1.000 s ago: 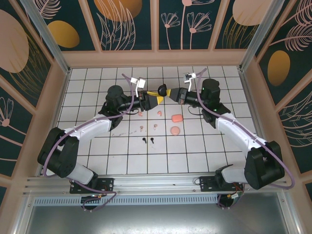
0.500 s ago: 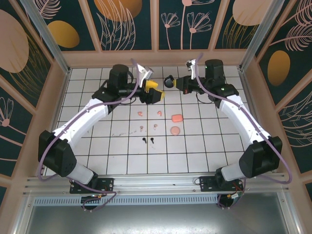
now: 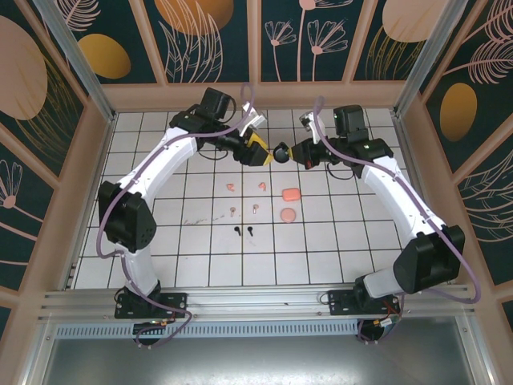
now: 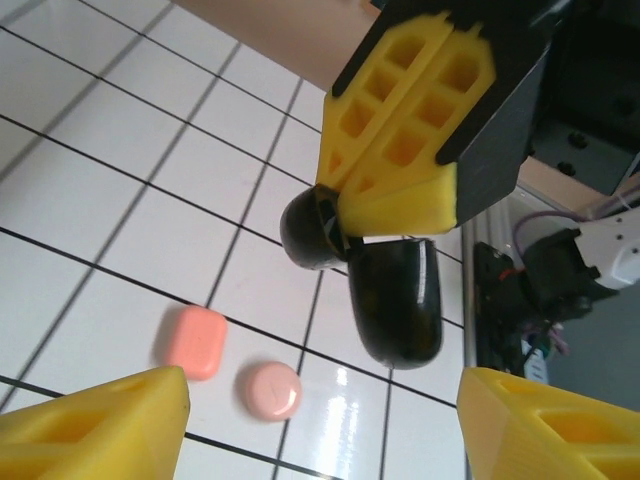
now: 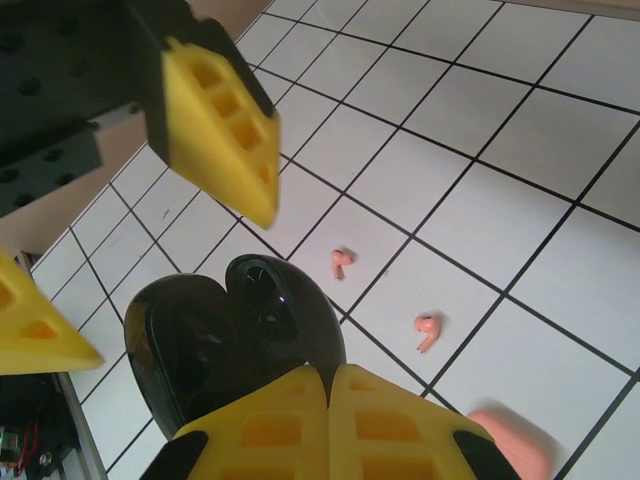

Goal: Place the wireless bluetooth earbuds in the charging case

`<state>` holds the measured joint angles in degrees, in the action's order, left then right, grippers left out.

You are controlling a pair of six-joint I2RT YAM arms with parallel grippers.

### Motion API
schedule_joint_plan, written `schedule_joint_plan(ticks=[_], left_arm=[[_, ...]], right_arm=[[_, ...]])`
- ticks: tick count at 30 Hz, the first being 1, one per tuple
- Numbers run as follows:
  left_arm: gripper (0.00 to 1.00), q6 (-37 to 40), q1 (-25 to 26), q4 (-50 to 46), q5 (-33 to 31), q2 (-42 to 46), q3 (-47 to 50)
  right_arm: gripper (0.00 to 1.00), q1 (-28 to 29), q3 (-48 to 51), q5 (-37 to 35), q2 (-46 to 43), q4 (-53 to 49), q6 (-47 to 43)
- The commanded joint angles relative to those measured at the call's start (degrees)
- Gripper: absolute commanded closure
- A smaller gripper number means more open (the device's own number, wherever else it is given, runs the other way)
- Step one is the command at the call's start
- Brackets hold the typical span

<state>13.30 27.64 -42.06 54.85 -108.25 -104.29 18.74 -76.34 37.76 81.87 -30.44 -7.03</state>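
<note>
My right gripper is shut on the edge of an open black charging case, held above the tiles with its lid swung out. In the left wrist view the case hangs from the right gripper's yellow fingers. My left gripper is open and empty, just left of the case, not touching it. On the tiles lie two coral earbuds, a pale pair and a black pair.
A rectangular pink case and a round pink case lie shut on the tiles right of the earbuds. Patterned walls ring the white grid table.
The left arm has swung up and back, its gripper staying beside the case while its jaws widened. The right gripper kept hold of the case, shifting it slightly rightward.
</note>
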Motion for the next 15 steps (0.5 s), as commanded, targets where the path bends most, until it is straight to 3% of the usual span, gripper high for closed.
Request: schedule_joint_plan(ticks=[1,15], left_arm=[[0.31,3.56,-0.28,-6.23,5.98,-0.67,-3.04],[0.33,2.15,-0.24,-4.44,8.74,-1.35,-2.33]], right_arm=[[1.00,0.97,0.54,1.60,-1.39,-0.77,-1.76],[1.00,3.67,-0.56,1.53,0.28,0.62,-0.80]])
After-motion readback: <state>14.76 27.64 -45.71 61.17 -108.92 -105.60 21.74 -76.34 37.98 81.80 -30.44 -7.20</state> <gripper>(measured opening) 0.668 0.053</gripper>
